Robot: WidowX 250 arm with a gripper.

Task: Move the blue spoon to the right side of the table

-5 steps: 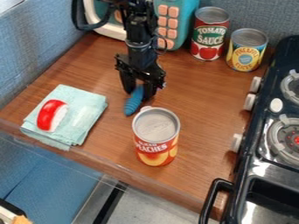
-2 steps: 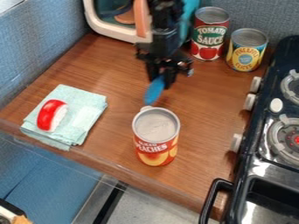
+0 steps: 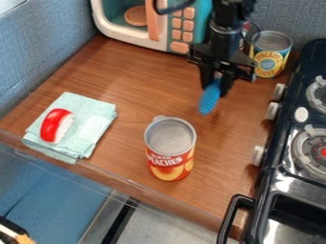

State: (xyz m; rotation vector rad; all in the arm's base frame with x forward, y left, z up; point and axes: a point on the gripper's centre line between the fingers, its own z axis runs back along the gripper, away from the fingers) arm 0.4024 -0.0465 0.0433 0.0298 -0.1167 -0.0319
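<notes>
Blue spoon: behind and right of the peach can
Gripper: clamped on the spoon's upper end
Spoon's long axis: slanting down out of the jaws, canward

Before me, the smooth brown wood-grain tabletop has a soft sheen; the folded pale-green square is matt cloth, the orange-red cylindrical can has a metal lid, the black stove glossy.
</notes>
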